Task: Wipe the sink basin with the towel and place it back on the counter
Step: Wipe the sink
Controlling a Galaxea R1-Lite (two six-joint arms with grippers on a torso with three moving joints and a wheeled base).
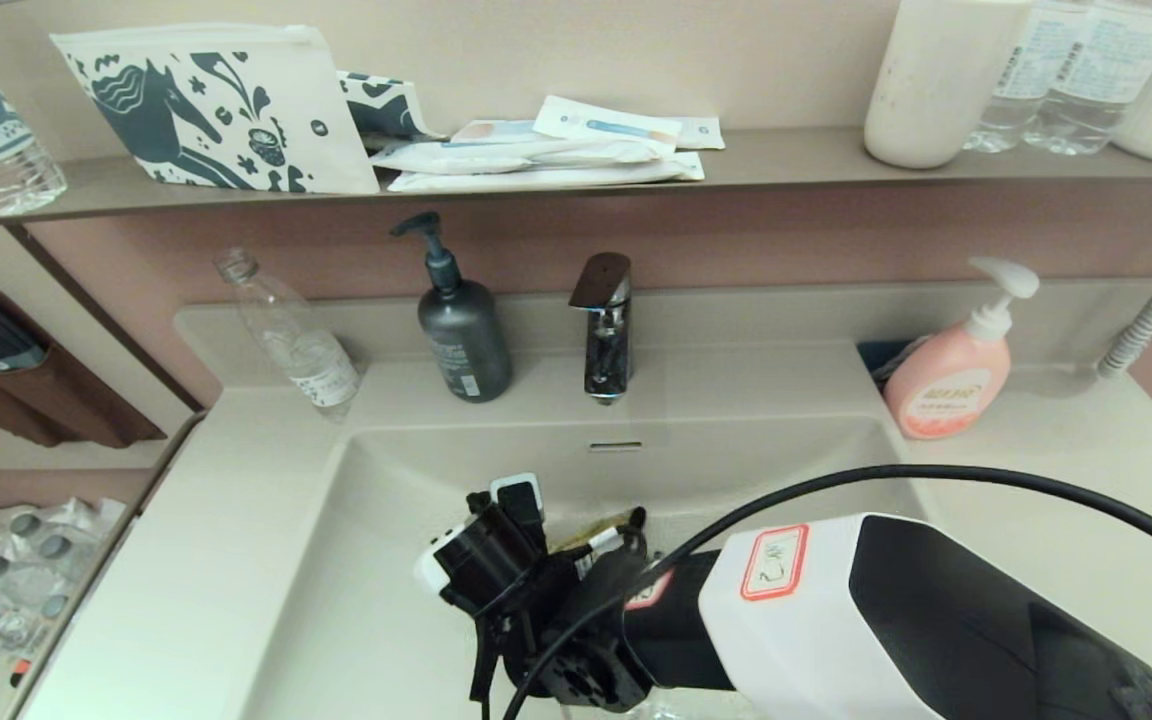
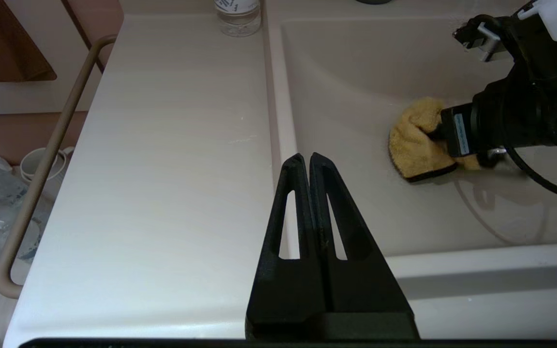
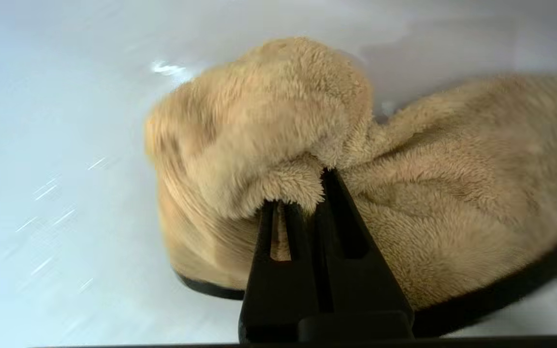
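Head view first, sweeping from the left: a clear plastic bottle (image 1: pixel 291 335) leans on the matte off-white worktop (image 1: pixel 186 560), then a dark grey pump bottle (image 1: pixel 458 325), the chrome faucet (image 1: pixel 605 330), and over on the right a pink soap dispenser (image 1: pixel 951 375). Up on the brown-grey shelf (image 1: pixel 786 155) sit a horse-print pouch (image 1: pixel 216 105), flat sachets (image 1: pixel 546 150) and a white tumbler (image 1: pixel 936 80), its top cut off by the frame.

Down in the glossy sink basin (image 1: pixel 376 520), the right arm's bulky white-and-black wrist covers most of the bowl, so the drain is hidden; only the slot overflow (image 1: pixel 615 446) peeks out above it. Barely a sliver of the towel shows from up here.

Left wrist view: the left tool (image 2: pixel 310 159) hangs over the worktop's edge beside the basin, its black tapered fingers pressed together, holding nothing. Beyond it the mustard-yellow towel (image 2: pixel 416 142) lies bunched on the basin floor, fluffy pile up, black trim underneath.

Right wrist view, close in: the right tool (image 3: pixel 324 181) is clamped on a pinched fold of that plush cloth, which is pressed against the shiny basin surface. The towel's right end runs out of frame.
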